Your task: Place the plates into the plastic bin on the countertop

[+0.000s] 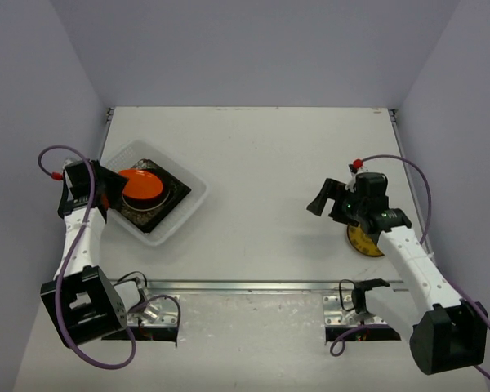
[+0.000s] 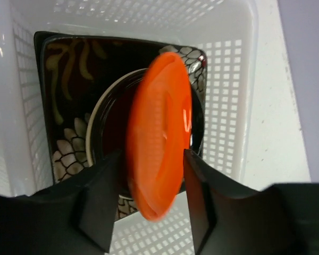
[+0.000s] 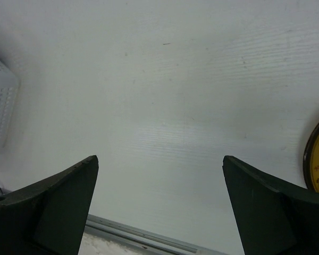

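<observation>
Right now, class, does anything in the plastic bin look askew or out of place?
Yes. The orange plate is steeply tilted, nearly on edge, between the fingers of the left gripper, instead of lying flat on the black flowered plate in the plastic bin.

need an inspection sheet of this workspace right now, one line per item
surface: white countertop, metal rail at front
job's things: orange plate tilted over black flowered plate in plastic bin; yellow plate on countertop, partly under right arm
clutter: nothing seen
grippers: left gripper straddles orange plate, grip unclear; right gripper open, empty
cables: purple cables along both arms
surroundings: plain lilac walls
</observation>
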